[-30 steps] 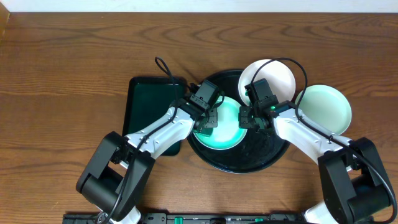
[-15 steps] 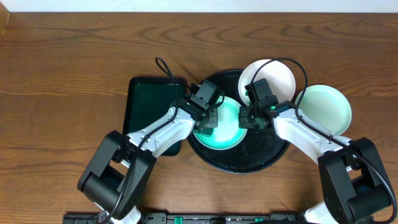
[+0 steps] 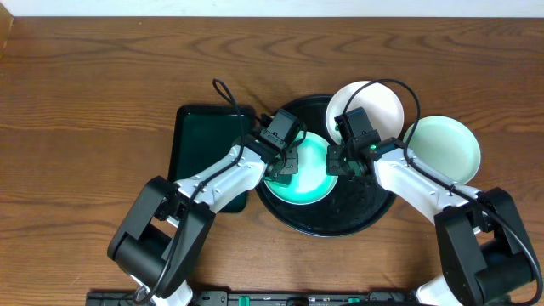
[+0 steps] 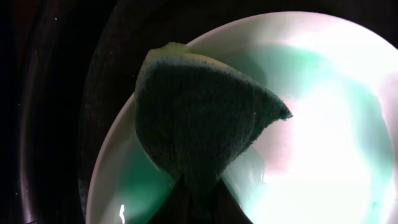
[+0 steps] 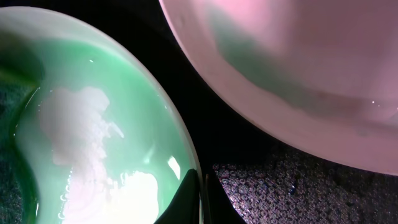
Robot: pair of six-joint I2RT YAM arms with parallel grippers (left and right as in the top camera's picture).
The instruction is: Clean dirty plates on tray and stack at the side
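A mint green plate (image 3: 310, 170) lies on the black tray (image 3: 357, 217). My left gripper (image 3: 283, 166) is shut on a dark green sponge (image 4: 199, 124) pressed on the plate's left part (image 4: 323, 137). My right gripper (image 3: 337, 163) is shut on that plate's right rim (image 5: 186, 155). A white plate (image 3: 374, 102) rests on the tray's back right edge and shows in the right wrist view (image 5: 298, 56). A second mint plate (image 3: 446, 146) lies on the table right of the tray.
A dark green rectangular tray (image 3: 200, 144) sits left of the black tray, partly under my left arm. My left arm's black cable arches above it. Bare wooden table surrounds everything.
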